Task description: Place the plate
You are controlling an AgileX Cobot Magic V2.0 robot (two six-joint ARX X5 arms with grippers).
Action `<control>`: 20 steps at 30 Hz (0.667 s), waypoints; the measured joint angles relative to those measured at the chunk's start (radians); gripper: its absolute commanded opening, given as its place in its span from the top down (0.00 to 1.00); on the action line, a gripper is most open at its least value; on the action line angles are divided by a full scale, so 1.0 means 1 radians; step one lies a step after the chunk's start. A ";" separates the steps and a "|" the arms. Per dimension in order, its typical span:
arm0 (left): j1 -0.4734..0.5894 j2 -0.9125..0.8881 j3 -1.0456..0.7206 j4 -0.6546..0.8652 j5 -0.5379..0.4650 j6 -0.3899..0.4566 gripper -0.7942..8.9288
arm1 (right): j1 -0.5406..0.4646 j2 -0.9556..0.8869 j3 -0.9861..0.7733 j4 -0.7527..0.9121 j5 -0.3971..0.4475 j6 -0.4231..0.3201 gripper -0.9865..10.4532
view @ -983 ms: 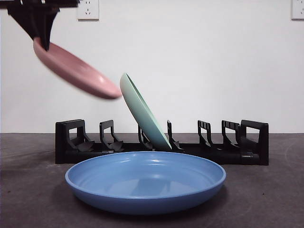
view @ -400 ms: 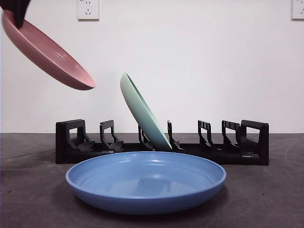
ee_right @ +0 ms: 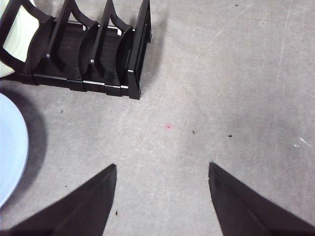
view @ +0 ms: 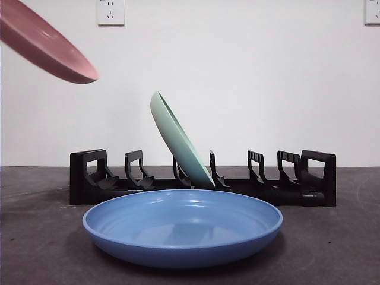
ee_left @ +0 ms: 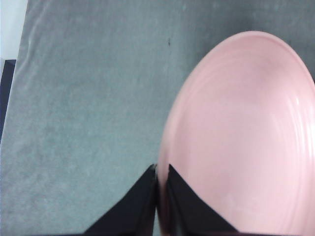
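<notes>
The left pincer [ee_left: 158, 169] is clamping the rim of the pink plate [view: 44, 41], holding it tilted in the air, high up to the left of the black rack's [view: 202, 181] end slots. A green plate [view: 178, 139] is leaning in the rack's middle. A blue plate [view: 183, 225] is lying on the bench [view: 332, 243] before the rack. The right pincer [ee_right: 162, 169] is hanging spread apart beside the rack's other end.

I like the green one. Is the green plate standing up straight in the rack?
No, tipped. The green plate sits in the black dish rack, its top edge leaning left.
</notes>
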 measured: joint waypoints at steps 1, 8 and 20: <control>0.000 -0.043 -0.058 0.036 0.011 0.000 0.90 | 0.000 0.000 0.000 0.000 0.000 0.000 0.66; 0.001 -0.342 -0.449 0.215 0.097 -0.025 0.90 | 0.000 0.000 0.000 -0.003 0.000 0.000 0.66; 0.001 -0.759 -0.967 0.314 0.342 -0.224 0.90 | 0.000 0.000 0.000 -0.008 -0.003 0.000 0.66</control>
